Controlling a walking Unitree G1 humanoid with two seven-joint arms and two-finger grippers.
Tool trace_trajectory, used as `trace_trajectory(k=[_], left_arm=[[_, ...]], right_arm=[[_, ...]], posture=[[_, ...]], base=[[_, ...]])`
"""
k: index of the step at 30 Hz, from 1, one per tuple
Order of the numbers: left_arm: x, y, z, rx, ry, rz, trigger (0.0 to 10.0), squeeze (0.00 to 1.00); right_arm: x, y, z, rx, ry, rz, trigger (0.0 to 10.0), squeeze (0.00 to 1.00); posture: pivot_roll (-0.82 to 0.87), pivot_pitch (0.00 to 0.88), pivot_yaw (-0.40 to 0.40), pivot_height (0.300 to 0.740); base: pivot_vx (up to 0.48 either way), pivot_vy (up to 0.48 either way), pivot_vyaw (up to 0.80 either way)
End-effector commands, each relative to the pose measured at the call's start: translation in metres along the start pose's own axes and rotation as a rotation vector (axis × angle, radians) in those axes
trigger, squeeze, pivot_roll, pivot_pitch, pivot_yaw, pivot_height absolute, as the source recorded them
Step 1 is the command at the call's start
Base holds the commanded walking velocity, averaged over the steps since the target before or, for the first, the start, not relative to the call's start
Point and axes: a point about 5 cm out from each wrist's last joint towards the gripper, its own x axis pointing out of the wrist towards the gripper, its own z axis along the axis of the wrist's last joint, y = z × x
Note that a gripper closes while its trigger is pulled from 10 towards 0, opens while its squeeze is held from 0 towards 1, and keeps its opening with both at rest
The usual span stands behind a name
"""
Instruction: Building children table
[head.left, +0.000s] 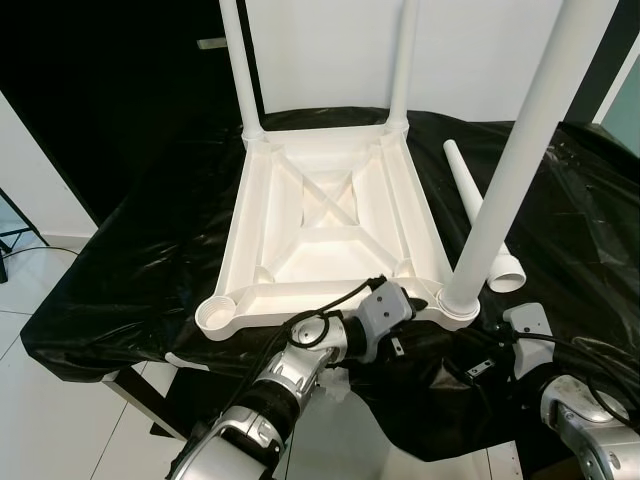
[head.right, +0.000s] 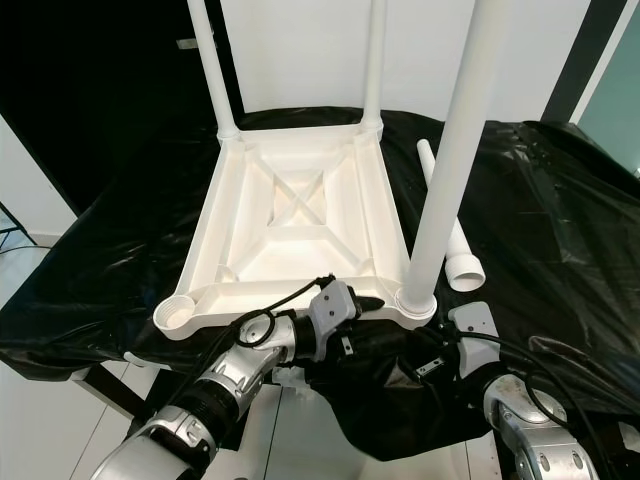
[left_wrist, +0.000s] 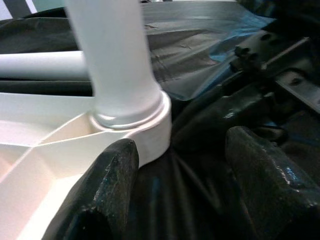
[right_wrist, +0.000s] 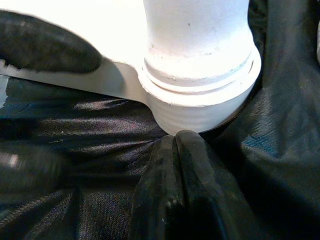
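The upturned table top (head.left: 335, 215) lay on the black sheet (head.left: 150, 250). Its near-right leg (head.left: 520, 160) stood upright between the spread left gripper (left_wrist: 170, 195) and the pressed-together right gripper (right_wrist: 175, 165), both just beside its socket (right_wrist: 200, 102).

left tool (left_wrist: 175, 200) fingers spread apart, right tool (right_wrist: 175, 165) fingers pressed together

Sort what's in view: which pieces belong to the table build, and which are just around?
Job: upturned white tabletop; three fitted legs; loose leg lying on the plastic; empty corner socket; left gripper; right gripper.
Just around: black plastic sheet; white wall.
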Motion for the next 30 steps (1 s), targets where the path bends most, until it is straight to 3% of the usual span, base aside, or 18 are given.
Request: trace_trajectory(k=[1, 2, 3, 4, 5, 6, 13, 16, 24, 29, 30], left_arm=[[-0.002, -0.001, -0.005, -0.001, 0.029, -0.007, 10.0, 0.00], [-0.002, -0.001, -0.006, -0.001, 0.033, -0.007, 10.0, 0.00], [-0.002, -0.001, -0.006, -0.001, 0.033, -0.007, 10.0, 0.00], [-0.002, -0.002, -0.007, -0.001, 0.038, -0.009, 10.0, 0.00], [-0.001, -0.002, -0.007, -0.001, 0.040, -0.011, 10.0, 0.00], [-0.001, -0.003, -0.007, 0.000, 0.041, -0.012, 10.0, 0.00], [0.002, -0.002, -0.003, 0.005, 0.023, -0.007, 10.0, 0.00], [0.003, 0.002, 0.009, -0.017, -0.071, 0.016, 10.0, 0.00], [0.001, 0.015, 0.024, -0.055, -0.168, 0.081, 10.0, 0.00], [0.001, 0.020, 0.024, -0.047, -0.148, 0.113, 10.0, 0.00], [0.000, 0.019, 0.019, -0.042, -0.102, 0.105, 10.0, 0.00]], right_arm=[[0.008, 0.001, 0.011, -0.025, -0.052, -0.001, 0.0, 0.00], [0.010, 0.001, 0.011, -0.026, -0.051, -0.008, 3.6, 0.00], [0.010, 0.001, 0.011, -0.026, -0.051, -0.008, 3.6, 0.00], [0.010, 0.002, 0.013, -0.024, -0.054, -0.005, 9.3, 0.00], [0.010, 0.004, 0.014, -0.022, -0.057, -0.001, 9.3, 0.00], [0.009, 0.007, 0.015, -0.013, -0.060, 0.013, 10.0, 0.00], [0.001, 0.021, 0.011, 0.005, -0.050, 0.069, 10.0, 0.00], [-0.013, 0.028, -0.005, 0.038, -0.009, 0.057, 10.0, 0.00], [-0.024, 0.036, -0.009, 0.052, 0.008, 0.065, 10.0, 0.00], [-0.027, 0.036, -0.005, 0.030, 0.009, 0.102, 10.0, 0.00], [-0.028, 0.035, -0.001, 0.014, 0.005, 0.124, 10.0, 0.00]], posture=[[0.10, 0.000, 0.022, 0.740], [0.09, 0.000, 0.026, 0.740], [0.09, 0.000, 0.026, 0.740], [0.09, 0.000, 0.029, 0.740], [0.09, 0.000, 0.028, 0.740], [0.09, 0.000, 0.030, 0.740], [0.09, 0.000, 0.031, 0.740], [0.09, 0.000, 0.032, 0.740], [0.07, 0.000, 0.035, 0.740], [0.07, 0.000, 0.033, 0.740], [0.07, 0.000, 0.031, 0.740]], base=[[0.000, 0.000, 0.00], [0.000, 0.000, 0.00], [0.000, 0.000, 0.00], [0.000, 0.000, 0.00], [0.000, 0.000, 0.00], [0.000, 0.000, 0.00], [0.000, 0.000, 0.00], [0.000, 0.000, 0.00], [0.000, 0.000, 0.00], [0.000, 0.000, 0.00], [0.000, 0.000, 0.00]])
